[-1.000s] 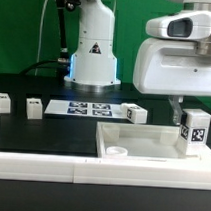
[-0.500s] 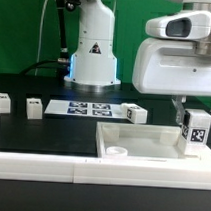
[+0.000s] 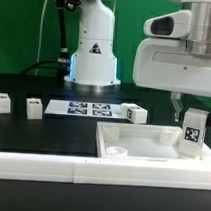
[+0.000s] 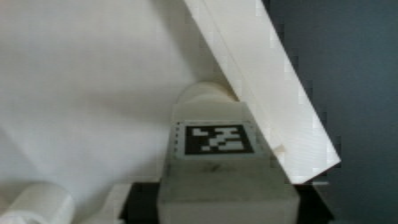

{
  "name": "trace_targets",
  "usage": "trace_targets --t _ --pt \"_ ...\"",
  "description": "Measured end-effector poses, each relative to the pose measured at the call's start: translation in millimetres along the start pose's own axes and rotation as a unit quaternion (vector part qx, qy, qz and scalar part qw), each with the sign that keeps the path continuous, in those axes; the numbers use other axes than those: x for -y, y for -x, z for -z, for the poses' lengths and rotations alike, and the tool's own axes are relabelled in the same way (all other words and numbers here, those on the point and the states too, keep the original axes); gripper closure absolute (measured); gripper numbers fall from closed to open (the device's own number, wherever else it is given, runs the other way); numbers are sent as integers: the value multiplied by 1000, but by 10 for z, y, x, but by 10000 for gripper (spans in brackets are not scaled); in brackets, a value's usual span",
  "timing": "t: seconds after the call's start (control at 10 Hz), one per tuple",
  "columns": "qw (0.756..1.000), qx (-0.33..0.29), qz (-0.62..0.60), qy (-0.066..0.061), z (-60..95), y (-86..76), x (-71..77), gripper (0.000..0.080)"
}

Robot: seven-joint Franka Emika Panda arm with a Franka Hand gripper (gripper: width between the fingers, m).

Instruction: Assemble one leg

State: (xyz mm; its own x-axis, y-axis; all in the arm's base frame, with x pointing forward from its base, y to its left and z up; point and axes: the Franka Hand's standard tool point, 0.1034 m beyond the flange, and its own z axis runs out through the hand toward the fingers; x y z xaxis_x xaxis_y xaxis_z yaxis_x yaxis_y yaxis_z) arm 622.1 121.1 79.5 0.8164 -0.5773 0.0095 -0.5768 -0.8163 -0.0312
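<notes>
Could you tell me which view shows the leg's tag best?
The wrist view: the leg is close up, its tag large and head-on. The exterior view shows the leg small, near its right edge.

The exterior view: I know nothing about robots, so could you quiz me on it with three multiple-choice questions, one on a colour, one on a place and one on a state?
1. What colour is the table top?
A. black
B. brown
C. green

2. Where is the leg that is at the gripper?
A. lying on the table at the exterior view's left
B. at the exterior view's right, at the edge of the white panel
C. on the floor

3. What state is the gripper in?
A. open with nothing in it
B. out of view
C. shut on the leg

Answers:
1 A: the bare surface around the parts is black.
2 B: the tagged leg shows at the right edge, against the panel.
3 C: the fingers close around the leg's top, and the wrist view shows it held close.
</notes>
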Motion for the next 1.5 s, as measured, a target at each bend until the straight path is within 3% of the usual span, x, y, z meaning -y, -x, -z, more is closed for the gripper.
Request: trace_targets --t 0.4,0.5,0.9,1.0,1.1,1.2,1.3,1.5 --pt "979 -4 -205 0 -11 2 -8 509" --pt "963 -3 -271 0 -11 2 -12 509" --pt "935 17 -354 -10 -9 -9 -28 509" --pt "937 18 -348 -11 -9 -5 -22 438" --pt "946 17 -324 -11 -12 -10 -27 438" --pt "952 17 -307 -11 -14 -17 -35 242" --pt "958 17 -284 -11 -11 -16 -30 179" --pt "984 15 -177 -13 -8 -30 -34 155"
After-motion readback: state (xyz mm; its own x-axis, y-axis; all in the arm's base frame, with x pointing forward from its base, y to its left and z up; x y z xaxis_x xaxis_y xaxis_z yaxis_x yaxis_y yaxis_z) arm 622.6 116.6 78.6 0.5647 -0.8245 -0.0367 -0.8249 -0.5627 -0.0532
